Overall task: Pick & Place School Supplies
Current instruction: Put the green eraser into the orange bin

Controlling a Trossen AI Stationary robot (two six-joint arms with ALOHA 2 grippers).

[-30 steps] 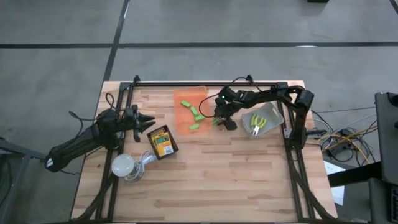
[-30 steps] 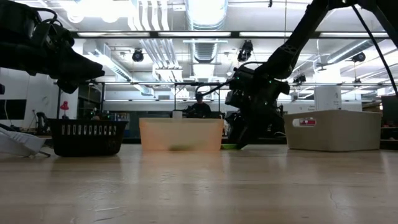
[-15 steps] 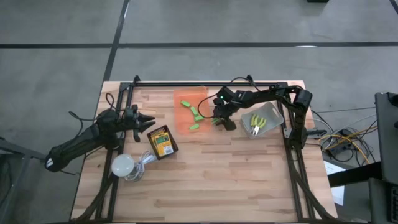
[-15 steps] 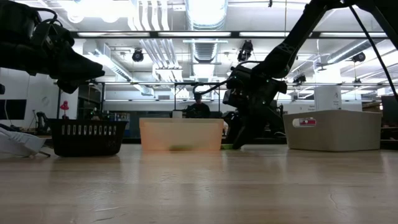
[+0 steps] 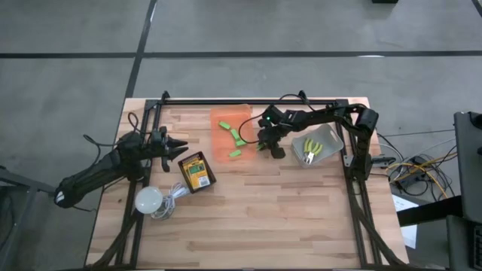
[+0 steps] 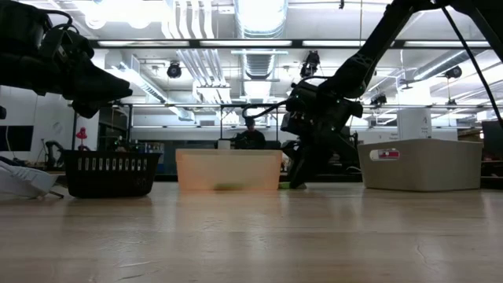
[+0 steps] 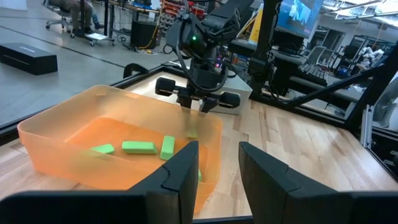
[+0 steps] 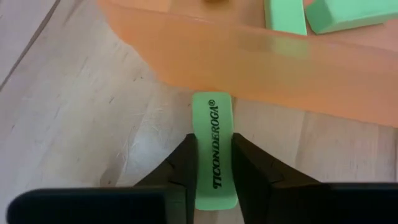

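A bright green block (image 8: 212,121) printed TICONDEROGA lies flat on the wood just outside the right wall of the orange tray (image 5: 223,115). My right gripper (image 8: 213,142) is shut on it (image 5: 260,145). Several more green blocks (image 5: 235,135) lie on the tray floor. A yellow-and-green crayon box (image 5: 197,171) lies flat at the left. My left gripper (image 5: 183,147) hovers open just beyond its far corner and holds nothing. Two yellow-handled scissor-like tools (image 5: 310,150) lie in a white bin. My right gripper pinches the green block by its two long sides (image 8: 199,155) between its two fingers, at the half away from the tray. The fingers slant down from the table's right and lie along the block. The block lies flat on the table, its far end by the tray wall.
The white bin (image 5: 327,135) stands right of my right gripper. A white round bulb with cord (image 5: 147,199) lies near the left front. Black frame rails (image 5: 256,102) run along the far, left and right sides. Bare wood fills the near half of the table.
My right gripper has shut its fingers on the green block beside the tray and has edged slightly toward the tray. The block stays on the table.
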